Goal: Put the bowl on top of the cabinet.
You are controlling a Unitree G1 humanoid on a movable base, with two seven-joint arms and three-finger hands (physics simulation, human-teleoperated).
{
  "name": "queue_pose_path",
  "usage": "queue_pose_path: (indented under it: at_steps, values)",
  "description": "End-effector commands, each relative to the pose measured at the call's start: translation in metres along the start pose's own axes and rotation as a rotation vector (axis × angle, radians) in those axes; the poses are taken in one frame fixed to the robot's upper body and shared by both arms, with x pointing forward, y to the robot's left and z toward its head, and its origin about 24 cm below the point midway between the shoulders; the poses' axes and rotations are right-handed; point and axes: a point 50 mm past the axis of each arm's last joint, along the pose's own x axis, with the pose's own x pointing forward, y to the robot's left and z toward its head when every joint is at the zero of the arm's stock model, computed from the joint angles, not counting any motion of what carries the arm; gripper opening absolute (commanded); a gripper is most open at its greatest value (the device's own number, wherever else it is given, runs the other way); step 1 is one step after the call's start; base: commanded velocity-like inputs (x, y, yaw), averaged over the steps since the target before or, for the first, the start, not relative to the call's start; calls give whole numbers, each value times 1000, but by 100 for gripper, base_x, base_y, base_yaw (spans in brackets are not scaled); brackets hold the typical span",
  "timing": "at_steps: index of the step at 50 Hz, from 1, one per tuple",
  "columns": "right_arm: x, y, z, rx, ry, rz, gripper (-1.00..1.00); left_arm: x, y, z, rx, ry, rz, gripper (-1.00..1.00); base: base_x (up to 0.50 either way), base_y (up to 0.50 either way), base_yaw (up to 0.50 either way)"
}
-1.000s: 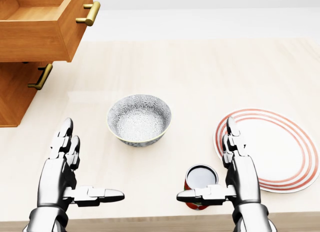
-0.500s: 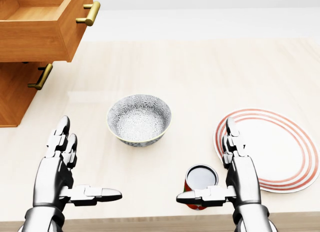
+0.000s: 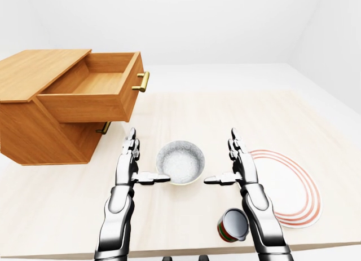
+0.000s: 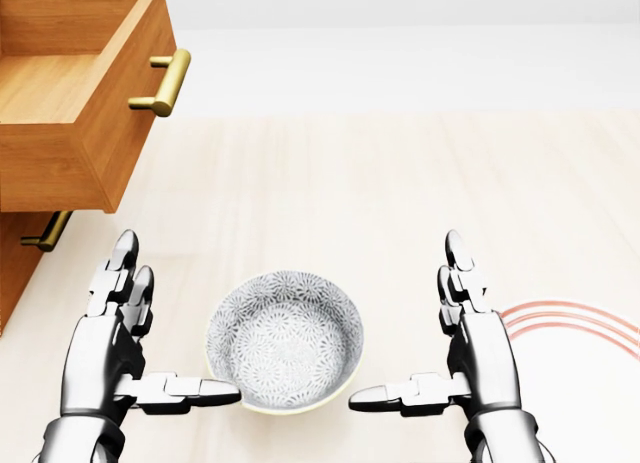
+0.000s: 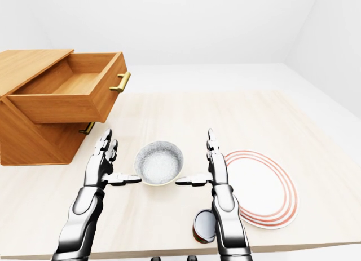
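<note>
A grey patterned bowl (image 4: 285, 355) stands upright on the pale wooden table (image 4: 380, 203). My left hand (image 4: 172, 328) is open at the bowl's left, its thumb reaching the rim. My right hand (image 4: 405, 321) is open at the bowl's right, its thumb tip just short of the rim. Neither hand closes round the bowl, and I cannot tell whether the left thumb touches it. The wooden cabinet (image 3: 36, 75) sits at the left of the left-eye view, its flat top bare. Its top drawer (image 3: 96, 86) is pulled out and empty.
A white plate with red rings (image 3: 290, 185) lies right of my right hand. A red can (image 3: 233, 225) stands near the table's lower edge beside my right forearm. The open drawer and its brass handle (image 4: 162, 83) overhang the table above and left of the bowl.
The whole head view has shifted: table, bowl and cabinet slid down and closer, so the camera moved forward. The bowl now lies between my open hands; the can left that view, the plate only partly.
</note>
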Motion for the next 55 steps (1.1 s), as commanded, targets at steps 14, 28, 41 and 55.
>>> queue_pose_path:
  at_steps: [14,28,41,55]
  values:
    - [-1,0,1,4,-8,7,100,-1,0,4,8,-15,0,100,50,7,0]
    - [2,-4,0,18,-11,-40,100,-2,1,-2,39,7,19,100,32,4,0]
    - [2,-3,0,15,-10,-36,100,-10,-2,4,217,-91,83,100,0,0,0]
    - [3,-2,-2,16,-11,-31,100,-14,-3,0,426,-122,183,100,0,0,0]
